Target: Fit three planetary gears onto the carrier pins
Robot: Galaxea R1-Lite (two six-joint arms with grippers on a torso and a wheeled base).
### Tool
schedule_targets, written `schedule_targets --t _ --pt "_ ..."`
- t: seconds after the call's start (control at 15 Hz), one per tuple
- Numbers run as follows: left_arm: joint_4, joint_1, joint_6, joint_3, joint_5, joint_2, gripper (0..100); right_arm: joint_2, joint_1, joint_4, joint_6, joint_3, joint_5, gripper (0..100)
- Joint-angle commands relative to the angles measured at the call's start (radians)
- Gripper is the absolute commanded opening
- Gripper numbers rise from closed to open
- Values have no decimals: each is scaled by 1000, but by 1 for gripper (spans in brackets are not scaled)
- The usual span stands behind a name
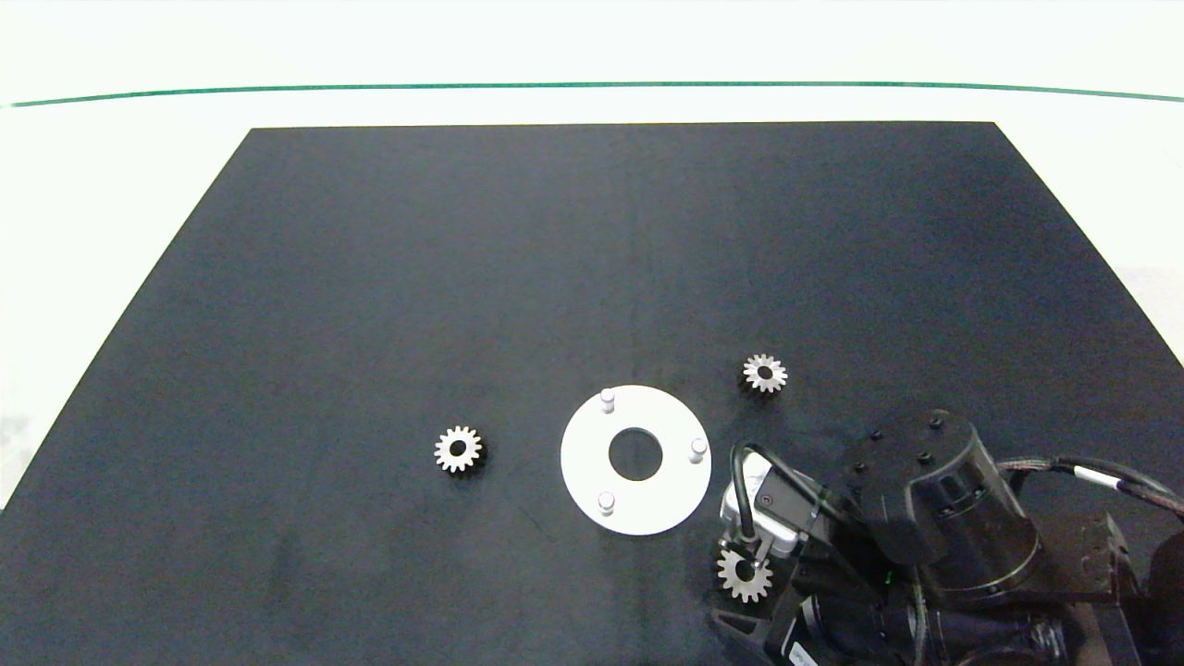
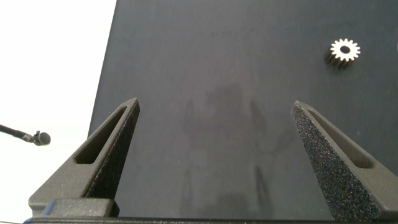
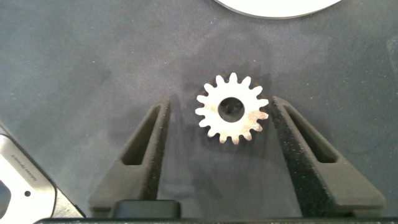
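The white disc (image 1: 592,481) lies flat near the mat's front centre, its three carrier pins (image 1: 607,399) bare and upright in a triangle. Three silvery planetary gears lie flat on the mat: one left of the disc (image 1: 458,449), one behind it to the right (image 1: 765,373), one at its front right (image 1: 745,572). My right gripper (image 3: 219,104) is open astride that front-right gear (image 3: 232,109), with one finger (image 3: 298,149) at its teeth and a gap on the other side. My left gripper (image 2: 215,104) hangs open over bare mat, a gear (image 2: 344,51) lying well beyond it.
The black mat (image 1: 370,277) covers most of the white table (image 1: 92,185). The right arm (image 1: 925,499) fills the front right corner. The left arm is outside the head view. The disc's rim (image 3: 280,7) lies just past the right fingertips.
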Motion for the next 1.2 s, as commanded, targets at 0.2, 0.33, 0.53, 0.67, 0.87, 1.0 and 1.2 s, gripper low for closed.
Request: schedule_targets --t 0.2,0.33,0.53,0.67,0.87,1.0,1.2 --pt "2 0 0 -9 1 -2 100 18 2 -2 -3 1 -25 53" --pt "2 -1 0 -12 1 0 100 22 2 -3 -3 -1 -26 49" --pt "2 -3 0 -13 1 0 100 39 2 -66 -3 2 -48 43" --pt "2 -4 -1 -15 1 0 100 47 3 -71 -3 4 -49 40" --pt "2 -4 0 -22 1 3 100 47 2 -69 -4 15 -52 34" --pt "2 -4 0 -25 1 4 100 44 2 -66 -4 16 -58 29" --pt "2 -4 -1 -33 1 4 100 38 2 -62 -8 18 -74 23"
